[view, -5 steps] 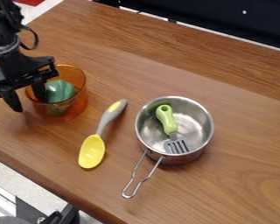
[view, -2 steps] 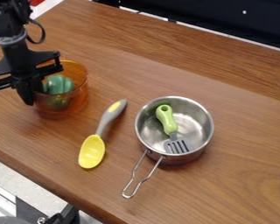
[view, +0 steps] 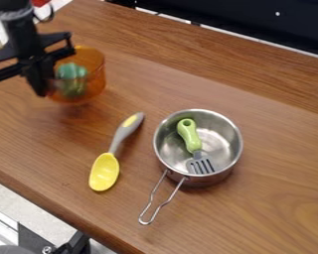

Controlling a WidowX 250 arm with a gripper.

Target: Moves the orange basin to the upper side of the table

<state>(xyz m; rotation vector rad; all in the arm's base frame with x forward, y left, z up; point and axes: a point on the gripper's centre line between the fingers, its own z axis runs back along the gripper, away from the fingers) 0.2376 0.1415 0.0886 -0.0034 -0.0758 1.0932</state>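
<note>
At the upper left, the black gripper (view: 42,82) is shut on the near left wall of the orange basin (view: 95,82). The see-through basin hangs a little above the wooden table (view: 268,208), with a faint shadow below it. Inside the basin lies a green object (view: 72,72), seen partly through the orange wall.
A yellow spoon with a grey handle (view: 105,171) lies below the basin. Right of it stands a steel pot (view: 234,144), its wire handle toward the front, holding a green-handled spatula (view: 189,135). A black surface (view: 255,20) runs behind the table's back edge.
The gripper has closed on the basin's wall and both have gone up the view, the basin also slightly right. The green object has travelled along inside. Spoon and pot have stayed put.
</note>
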